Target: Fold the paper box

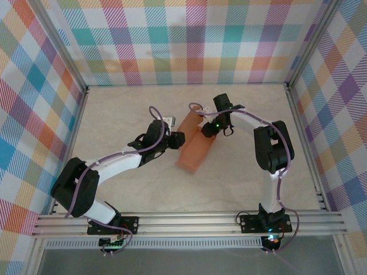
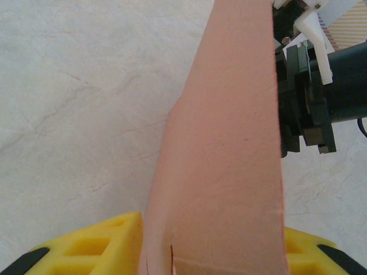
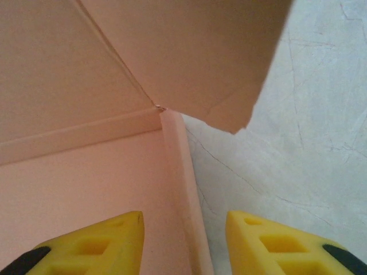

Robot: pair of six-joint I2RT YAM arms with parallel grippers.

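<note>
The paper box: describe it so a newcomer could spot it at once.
On the pale table ringed by plaid walls, look near the middle, between the left gripper and the right gripper. The paper box sits there: plain salmon-orange card, unlike the black-and-white arms around it.

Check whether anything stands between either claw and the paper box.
Nothing visible does. Both claws are at the paper box: its card sits between the fingers of the left claw, and the right claw straddles one folded edge, jaws apart.

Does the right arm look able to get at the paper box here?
Probably yes: the right gripper sits open astride a raised edge of the paper box, nothing between them.
</note>
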